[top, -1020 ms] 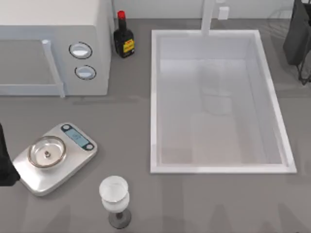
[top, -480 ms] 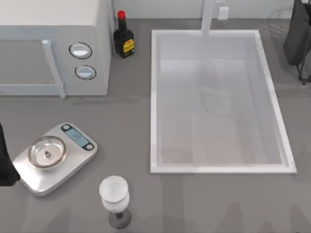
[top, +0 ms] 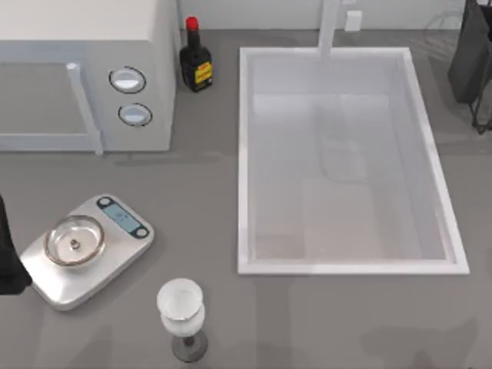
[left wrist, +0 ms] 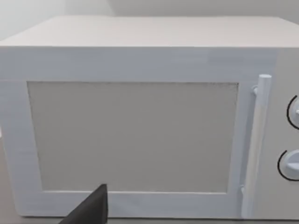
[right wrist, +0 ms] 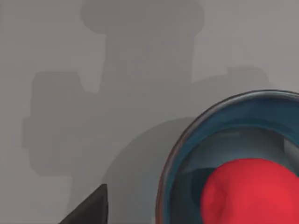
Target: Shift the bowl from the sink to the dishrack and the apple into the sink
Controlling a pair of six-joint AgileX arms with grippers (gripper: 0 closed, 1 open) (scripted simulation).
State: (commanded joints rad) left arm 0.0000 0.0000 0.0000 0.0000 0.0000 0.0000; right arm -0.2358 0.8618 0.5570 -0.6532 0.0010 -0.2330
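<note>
Sitting inside the bowl (right wrist: pixel 224 154), the apple (right wrist: pixel 250 193) shows in the right wrist view, lower right of that frame: plain bright red lump, matte, no stem seen. Bowl is glossy blue with a thin reddish-brown rim, cut off by the frame edge, resting on the grey desk (right wrist: pixel 93 93), not in the sink. Arm shadow falls on the desk beside it.

Top view: sink (top: pixel 242 154) is a white rectangular basin right of centre, its recess holding nothing, white tap (top: pixel 329 27) at its upper edge. So bowl and apple sit somewhere outside the top frame; exact spot cannot tell.

Risk, as a judgement: apple rides loose in the bowl, so lifting the bowl first could tip or roll the apple out. A rim grasp on glossy curved wall could slip. Apple is round, may squirt out of a pinch.

Right pincer: a dark finger tip (right wrist: pixel 91 207) at the lower left of the wrist frame, apart or together cannot tell. Right arm (top: pixel 470 54) out of top view. Left arm (top: pixel 6 257) parked at left edge, its wrist view facing the microwave (left wrist: pixel 135 126); left pincer state cannot tell.

Elsewhere on the desk: scale (top: pixel 84 250), wine glass (top: pixel 182 315), dark bottle (top: pixel 196 61).
</note>
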